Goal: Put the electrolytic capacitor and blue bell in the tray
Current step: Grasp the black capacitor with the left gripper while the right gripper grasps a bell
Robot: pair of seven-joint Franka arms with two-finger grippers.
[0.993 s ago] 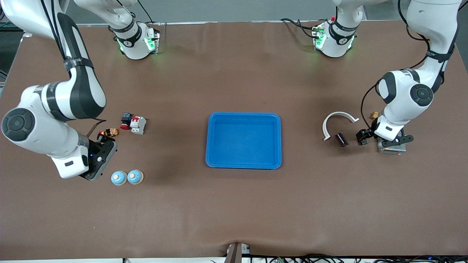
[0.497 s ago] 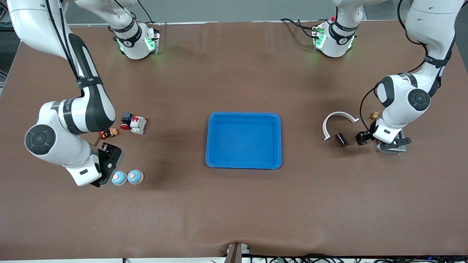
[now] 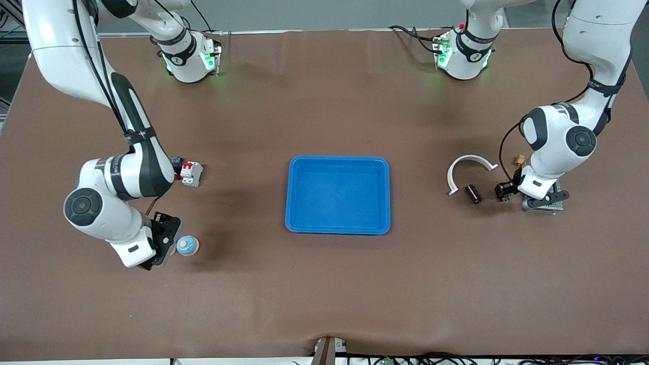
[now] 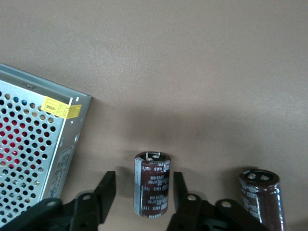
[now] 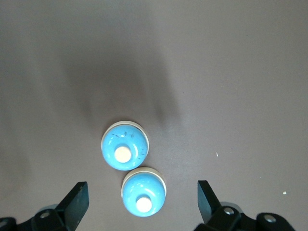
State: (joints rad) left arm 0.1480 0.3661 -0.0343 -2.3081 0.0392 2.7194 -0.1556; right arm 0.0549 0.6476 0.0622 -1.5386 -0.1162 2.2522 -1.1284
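The blue tray (image 3: 337, 195) lies mid-table with nothing in it. Two blue bells with white buttons stand side by side toward the right arm's end. My right gripper (image 3: 165, 239) is open and well above one bell (image 5: 143, 191). The other bell (image 3: 187, 246) (image 5: 125, 145) stands beside it. My left gripper (image 3: 503, 191) is open, and a brown electrolytic capacitor (image 4: 152, 184) lies between its fingers, not touching them. A second capacitor (image 3: 472, 193) (image 4: 262, 197) lies beside it.
A white curved strip (image 3: 469, 162) lies by the capacitors. A perforated metal box (image 3: 545, 205) (image 4: 29, 159) and a small brass part (image 3: 518, 161) sit by the left gripper. A red-and-white breaker (image 3: 191, 174) sits farther from the front camera than the bells.
My right arm has swung toward the bells and now covers one of them in the front view. My left gripper has shifted only slightly by the capacitor.
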